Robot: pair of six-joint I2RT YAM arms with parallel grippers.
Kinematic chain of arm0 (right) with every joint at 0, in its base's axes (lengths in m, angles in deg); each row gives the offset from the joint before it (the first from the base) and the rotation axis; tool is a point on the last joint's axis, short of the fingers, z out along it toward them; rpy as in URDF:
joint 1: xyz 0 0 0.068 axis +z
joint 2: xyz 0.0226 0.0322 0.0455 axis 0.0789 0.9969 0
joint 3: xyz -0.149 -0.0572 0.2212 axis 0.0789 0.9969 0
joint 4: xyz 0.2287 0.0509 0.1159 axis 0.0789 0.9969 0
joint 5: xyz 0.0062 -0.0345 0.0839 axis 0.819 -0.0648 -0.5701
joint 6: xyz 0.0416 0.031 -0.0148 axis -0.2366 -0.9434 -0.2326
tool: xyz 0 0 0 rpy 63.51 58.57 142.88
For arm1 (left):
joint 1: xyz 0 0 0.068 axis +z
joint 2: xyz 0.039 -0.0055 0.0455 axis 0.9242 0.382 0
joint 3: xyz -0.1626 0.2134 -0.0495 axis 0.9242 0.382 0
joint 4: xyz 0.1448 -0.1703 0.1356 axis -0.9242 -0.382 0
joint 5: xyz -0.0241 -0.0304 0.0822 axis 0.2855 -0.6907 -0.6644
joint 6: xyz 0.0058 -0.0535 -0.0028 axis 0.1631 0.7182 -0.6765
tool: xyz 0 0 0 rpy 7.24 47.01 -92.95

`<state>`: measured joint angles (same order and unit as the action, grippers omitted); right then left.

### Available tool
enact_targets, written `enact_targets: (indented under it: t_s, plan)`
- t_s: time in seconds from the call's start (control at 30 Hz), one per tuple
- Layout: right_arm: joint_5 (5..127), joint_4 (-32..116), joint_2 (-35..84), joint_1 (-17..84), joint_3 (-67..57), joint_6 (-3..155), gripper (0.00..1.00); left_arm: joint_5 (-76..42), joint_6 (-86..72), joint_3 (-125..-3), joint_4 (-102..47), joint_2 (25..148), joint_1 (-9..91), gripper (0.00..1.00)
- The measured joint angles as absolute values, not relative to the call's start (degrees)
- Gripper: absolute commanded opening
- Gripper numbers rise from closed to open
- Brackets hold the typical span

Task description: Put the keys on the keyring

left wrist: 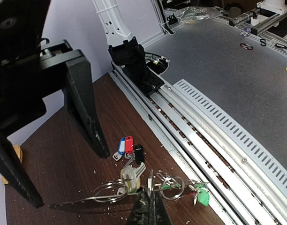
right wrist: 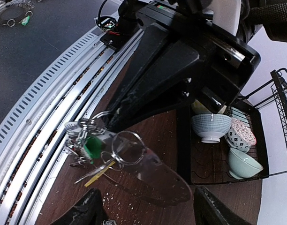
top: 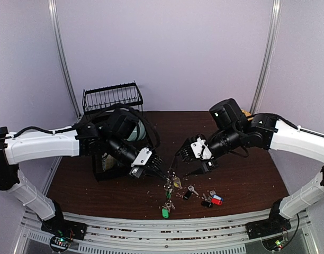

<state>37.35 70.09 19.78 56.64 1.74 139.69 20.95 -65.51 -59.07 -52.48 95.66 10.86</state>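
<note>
My left fingers (left wrist: pixel 143 213) were clenched, it seemed on the thin grey-silver keyring loop (left wrist: pixel 87 202) at their tips. My right fingers (left wrist: pixel 85 108) stood released, nearer the bunch of silver keys with a green tag, just beside one tip.

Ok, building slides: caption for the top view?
Left gripper shut, right gripper open, meeting over the tagged keys on the table.
</note>
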Motion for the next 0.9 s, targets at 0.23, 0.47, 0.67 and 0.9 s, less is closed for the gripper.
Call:
enact_targets:
  t_s: [0.23, 0.47, 0.67, 0.9]
  plan:
    - [36.2, 65.0, 20.4, 55.7, 3.5, 134.1, 0.69, 16.4, -60.9, -55.3, -46.4, 92.7, 10.4, 0.0]
    - [46.0, 46.7, 11.9, 51.2, 18.0, 97.5, 0.45, 2.0, -54.5, -44.6, -37.3, 83.6, 10.3, 0.0]
    - [66.5, 46.1, 16.2, 53.1, 25.8, 65.7, 0.35, -9.3, -49.6, -39.5, -30.6, 80.6, 10.3, 0.0]
    - [69.5, 41.0, 19.6, 57.2, 38.3, 47.0, 0.27, -11.3, -43.3, -35.8, -22.3, 80.6, 10.3, 0.0]
